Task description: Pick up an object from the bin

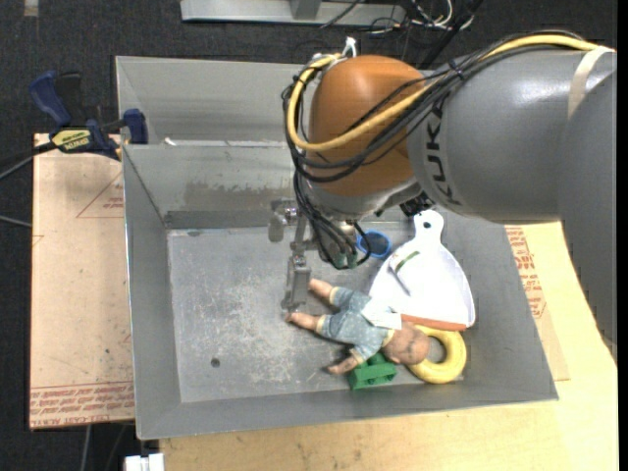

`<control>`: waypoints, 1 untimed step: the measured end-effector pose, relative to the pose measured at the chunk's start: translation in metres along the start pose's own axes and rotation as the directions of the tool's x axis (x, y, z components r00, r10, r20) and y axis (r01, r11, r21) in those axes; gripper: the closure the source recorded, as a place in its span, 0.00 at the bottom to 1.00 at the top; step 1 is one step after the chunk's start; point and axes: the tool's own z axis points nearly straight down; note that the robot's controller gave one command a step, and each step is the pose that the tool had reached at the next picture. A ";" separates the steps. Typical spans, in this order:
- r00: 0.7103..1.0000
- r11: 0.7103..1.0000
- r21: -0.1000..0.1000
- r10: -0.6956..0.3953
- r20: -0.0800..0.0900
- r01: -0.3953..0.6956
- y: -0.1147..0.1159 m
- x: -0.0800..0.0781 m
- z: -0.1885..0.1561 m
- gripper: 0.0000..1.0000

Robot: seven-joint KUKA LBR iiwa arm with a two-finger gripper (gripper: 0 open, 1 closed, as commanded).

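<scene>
The gripper (293, 292) is down at mid-floor of the bin (226, 322), at the legs of a baby doll (358, 329) in pale blue; whether the claw is open or closed cannot be told. The doll lies slantwise toward the bin's near edge, head against a yellow ring (448, 363), a green block (371, 374) beside it, a white scoop (432, 285) just behind.

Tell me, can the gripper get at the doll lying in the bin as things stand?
Probably yes. The gripper hangs beside the outstretched legs of the doll, with nothing lying over that side; the white scoop borders only its other side.
</scene>
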 end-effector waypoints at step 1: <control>1.000 1.000 0.003 -0.007 -0.009 0.007 -0.024 0.016 0.013 0.00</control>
